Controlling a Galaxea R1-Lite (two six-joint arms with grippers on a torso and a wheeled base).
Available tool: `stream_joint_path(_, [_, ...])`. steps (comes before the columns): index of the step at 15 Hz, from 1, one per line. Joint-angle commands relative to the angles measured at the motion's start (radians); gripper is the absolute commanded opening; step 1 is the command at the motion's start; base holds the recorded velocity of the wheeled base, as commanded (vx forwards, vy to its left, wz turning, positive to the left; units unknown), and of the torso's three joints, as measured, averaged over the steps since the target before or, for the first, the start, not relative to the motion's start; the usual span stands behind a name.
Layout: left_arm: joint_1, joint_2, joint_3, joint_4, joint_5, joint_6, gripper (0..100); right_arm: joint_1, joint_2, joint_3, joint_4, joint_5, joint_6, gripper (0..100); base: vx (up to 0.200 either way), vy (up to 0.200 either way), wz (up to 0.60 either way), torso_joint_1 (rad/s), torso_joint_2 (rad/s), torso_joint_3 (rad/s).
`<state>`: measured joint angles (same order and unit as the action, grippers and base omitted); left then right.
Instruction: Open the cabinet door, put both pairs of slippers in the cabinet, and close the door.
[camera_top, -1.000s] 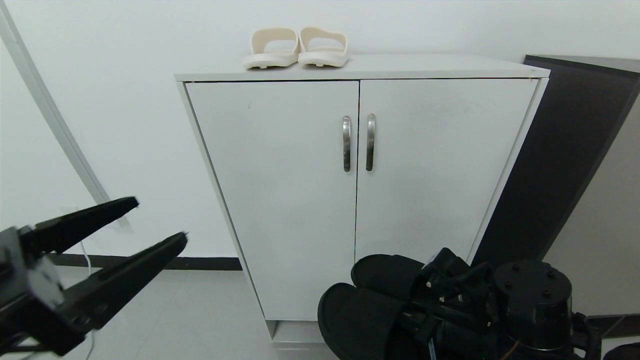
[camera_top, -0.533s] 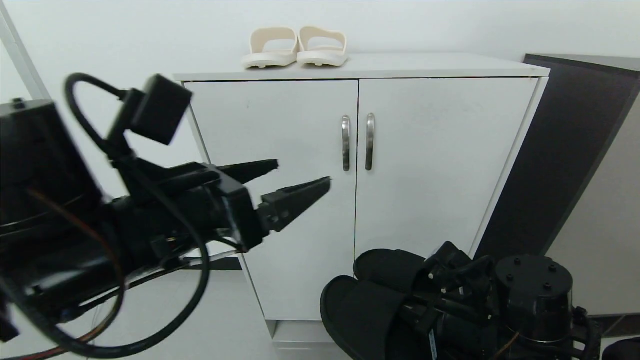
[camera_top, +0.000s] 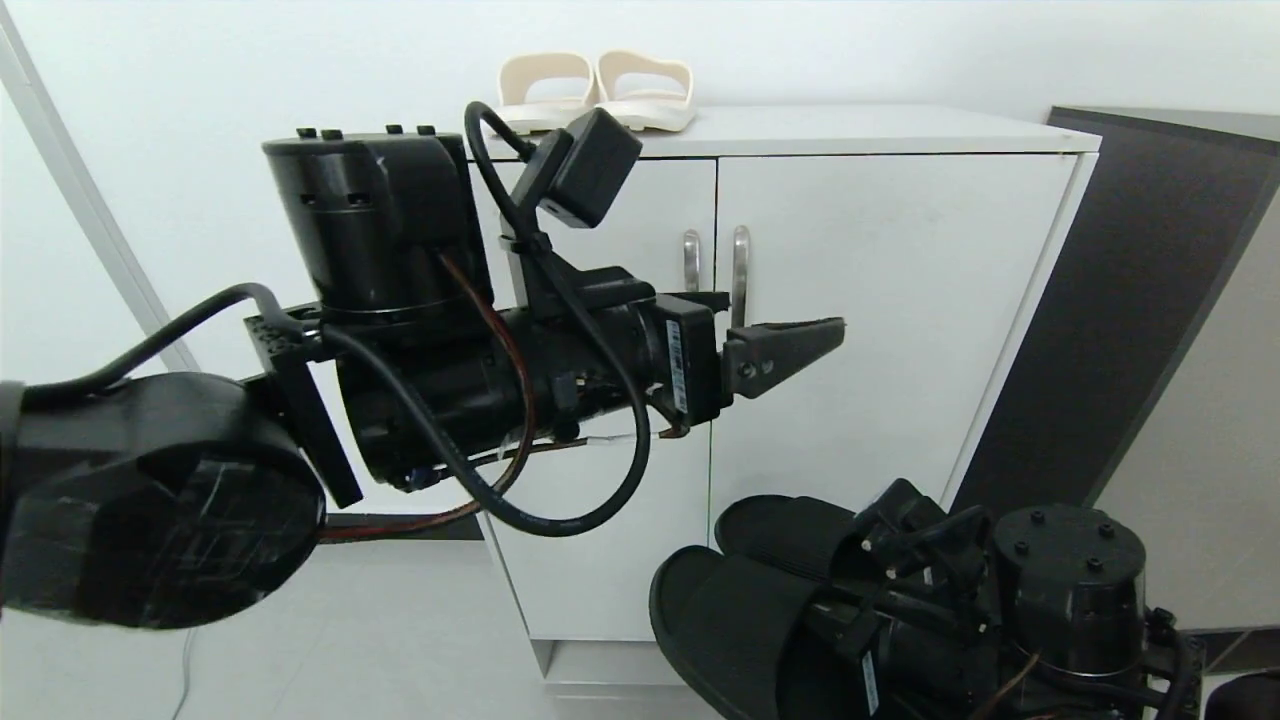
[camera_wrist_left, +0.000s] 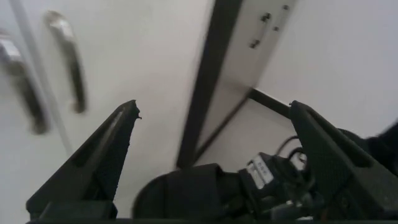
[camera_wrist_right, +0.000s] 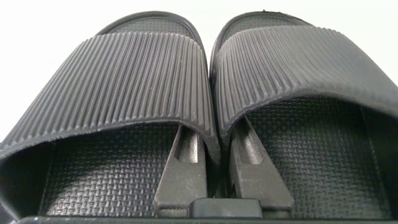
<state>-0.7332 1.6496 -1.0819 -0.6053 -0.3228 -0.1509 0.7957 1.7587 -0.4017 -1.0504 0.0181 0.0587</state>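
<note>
while both cabinet doors sit shut, left gripper hangs spread before the two handles. cream pair at 12 o'clock on top. right gripper, 5 o'clock, pinches black pair by inner edges, seen from its wrist.

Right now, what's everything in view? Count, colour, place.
cabinet: 1, white, against the wall, both doors shut
door handles: 2, silver, side by side where the doors meet
cream slippers: 1 pair, cream, on the cabinet top, toward its left
black slippers: 1 pair, black, held low in front of the right door
dark panel: 1, dark, right of the cabinet
wall: 1, white, behind the cabinet
floor: grey, left of the cabinet base
left hand: 1, black, open, in front of the handles
right hand: 1, black, clamped on the black slippers' adjoining inner sides
</note>
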Motion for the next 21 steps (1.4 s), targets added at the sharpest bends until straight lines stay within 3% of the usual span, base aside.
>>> stream_joint_path(1, [0.021,0.053,-0.064,0.007,-0.065,-0.070,100,0.000,0.002,0.000,0.000,0.000,0.000,0,0.000,0.000,0.00,0.000,0.00,0.000])
stream_joint_path(2, [0.035,0.075,-0.092,0.007,-0.104,-0.105,100,0.000,0.004,0.000,0.000,-0.001,0.000,0,0.000,0.000,0.00,0.000,0.00,0.000])
stream_joint_path(5, [0.040,0.161,-0.165,0.007,-0.108,-0.124,100,-0.001,0.011,0.000,0.000,-0.001,-0.002,0,0.000,0.000,0.00,0.000,0.00,0.000])
stream_joint_path(12, [0.081,0.217,-0.227,0.025,-0.042,-0.121,100,-0.001,0.022,0.000,-0.002,-0.004,-0.005,0,0.000,0.000,0.00,0.000,0.00,0.000])
stream_joint_path(17, [0.103,0.234,-0.250,0.036,-0.038,-0.121,100,-0.003,0.022,-0.002,-0.002,-0.003,-0.005,0,0.000,0.000,0.00,0.000,0.00,0.000])
stream_joint_path(21, [0.106,0.299,-0.322,0.038,0.047,-0.121,100,-0.007,0.025,0.000,-0.002,-0.003,-0.005,0,0.000,0.000,0.00,0.000,0.00,0.000])
